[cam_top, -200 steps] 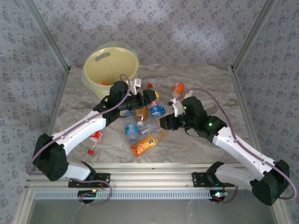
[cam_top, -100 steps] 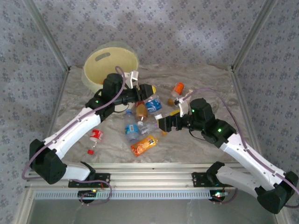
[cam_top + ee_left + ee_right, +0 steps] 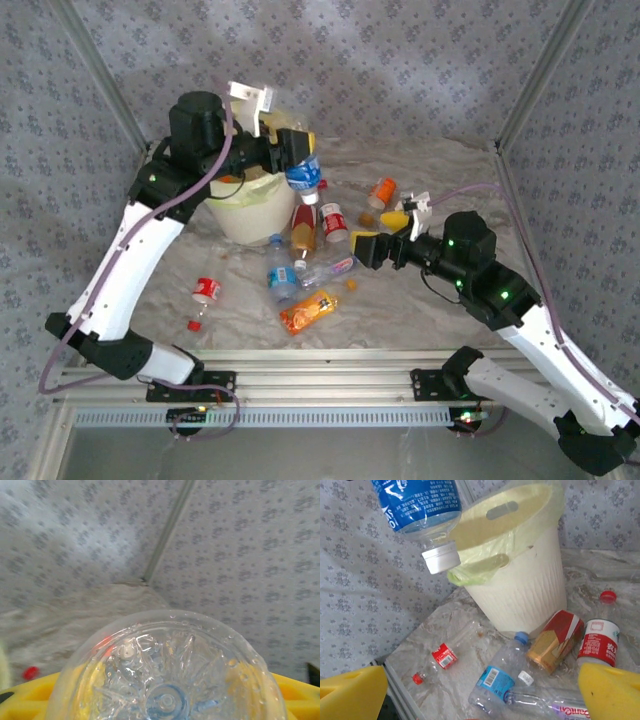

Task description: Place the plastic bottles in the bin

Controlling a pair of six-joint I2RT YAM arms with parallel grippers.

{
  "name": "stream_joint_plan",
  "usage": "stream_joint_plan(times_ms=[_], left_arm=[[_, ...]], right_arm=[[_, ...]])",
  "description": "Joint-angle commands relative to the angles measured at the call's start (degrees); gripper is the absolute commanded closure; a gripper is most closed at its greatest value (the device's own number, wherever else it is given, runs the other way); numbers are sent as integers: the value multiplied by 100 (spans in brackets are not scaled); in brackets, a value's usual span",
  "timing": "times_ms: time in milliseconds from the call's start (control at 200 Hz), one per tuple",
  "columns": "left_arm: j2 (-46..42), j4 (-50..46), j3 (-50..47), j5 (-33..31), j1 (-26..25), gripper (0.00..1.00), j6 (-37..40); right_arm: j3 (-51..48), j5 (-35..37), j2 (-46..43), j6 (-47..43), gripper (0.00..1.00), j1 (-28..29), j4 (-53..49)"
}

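Lab test cell, aluminium frame [image 3: 330, 385], patterned walls [image 3: 400, 60]

Clear glossy plastic bottle [image 3: 165, 680], matt ribbed bin [image 3: 525, 590] — crinkled shiny table cover [image 3: 410, 312]

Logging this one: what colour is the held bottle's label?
Blue label, white print; clearest in right wrist view.

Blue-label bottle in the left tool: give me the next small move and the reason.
Probably swing the left tool slightly further over the bin before opening. It grips the blue-label bottle by its base, cap down, and in the top view the bottle hangs at the rim's edge, so a release now might miss.
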Motion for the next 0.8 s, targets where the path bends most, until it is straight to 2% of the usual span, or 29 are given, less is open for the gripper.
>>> stream_joint_plan(times_ms=[0, 125, 400, 650, 800], left_arm=[[292, -980, 720, -769, 160, 38, 1052], [627, -1375, 1298, -1286, 436, 38, 1482], [1324, -1567, 1917, -1366, 1311, 37, 1881], [2392, -2227, 2835, -1595, 1724, 36, 1942], [2946, -2631, 3146, -2116, 1772, 35, 2053]], right_arm=[[161, 151, -29, -44, 0, -24, 34], [158, 164, -30, -36, 0, -24, -43], [136, 265, -52, -89, 0, -42, -185], [144, 324, -42, -103, 0, -48, -369], [135, 393, -52, -119, 0, -61, -493]])
